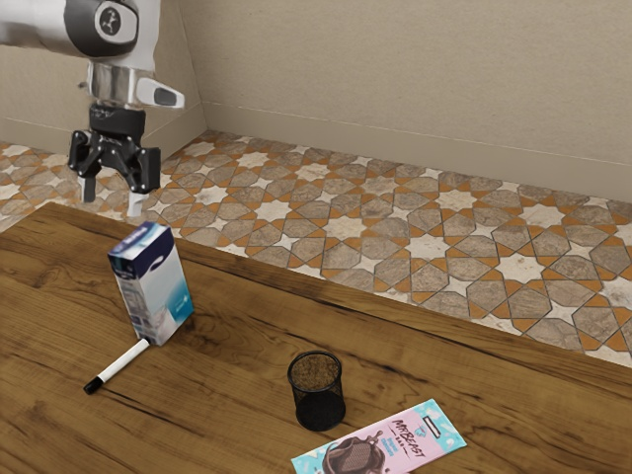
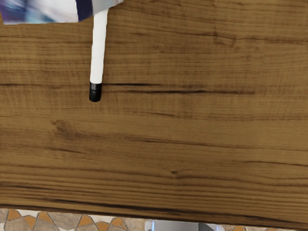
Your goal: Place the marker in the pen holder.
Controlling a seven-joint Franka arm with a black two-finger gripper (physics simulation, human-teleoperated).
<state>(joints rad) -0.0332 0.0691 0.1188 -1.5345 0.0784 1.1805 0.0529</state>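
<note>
While marker [image 1: 120, 364] lies flat, mesh pen holder [image 1: 319, 406], grained table [image 1: 222, 395]

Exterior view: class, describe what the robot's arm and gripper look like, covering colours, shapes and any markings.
The arm is whitish grey and smoothly rounded, with a dark round cap bearing a pale emblem. Below comes a silvery section with a pale, tapering side piece that has a dark inset. The gripper is black and angular, with two fingers ending in paler tips.

from one side, the exterior view slants down across the wooden table [image 1: 237, 346]; the nearer, overhead wrist view faces down; both share marker [image 1: 122, 363] and carton [image 1: 156, 286].
</note>
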